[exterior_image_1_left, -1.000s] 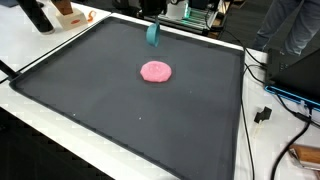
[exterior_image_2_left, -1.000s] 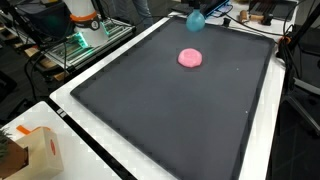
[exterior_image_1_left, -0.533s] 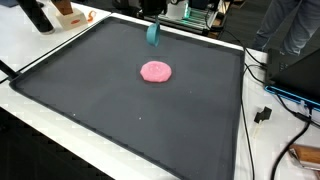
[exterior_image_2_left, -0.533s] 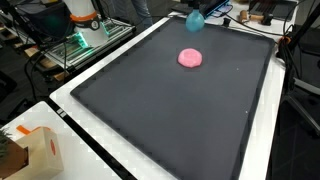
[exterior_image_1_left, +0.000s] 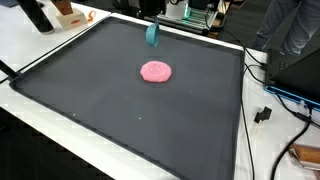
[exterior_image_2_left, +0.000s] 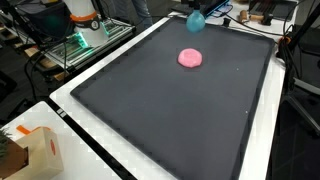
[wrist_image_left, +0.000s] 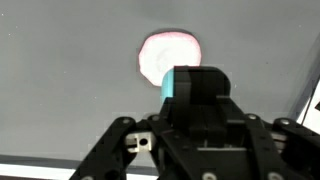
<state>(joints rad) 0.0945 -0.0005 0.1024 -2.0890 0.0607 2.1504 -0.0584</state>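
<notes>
A flat round pink object (exterior_image_1_left: 155, 71) lies on the black mat (exterior_image_1_left: 100, 110), a little beyond its middle; it also shows in the exterior view (exterior_image_2_left: 190, 58) and pale pink in the wrist view (wrist_image_left: 168, 55). My gripper (wrist_image_left: 195, 88) hangs at the mat's far edge, mostly cut off by the frame top in both exterior views. Its fingers are pressed together on a small teal object (exterior_image_1_left: 152, 34), which hangs upright well above the mat (exterior_image_2_left: 195, 20). In the wrist view only a teal strip (wrist_image_left: 169, 85) shows beside the black fingers. The pink object lies apart from the gripper.
The mat (exterior_image_2_left: 170, 110) covers a white table. A cardboard box (exterior_image_2_left: 33, 152) stands at a near corner. Cables and a plug (exterior_image_1_left: 264, 114) lie along one side. Lab equipment (exterior_image_2_left: 88, 30) and a person (exterior_image_1_left: 290, 30) are beyond the edges.
</notes>
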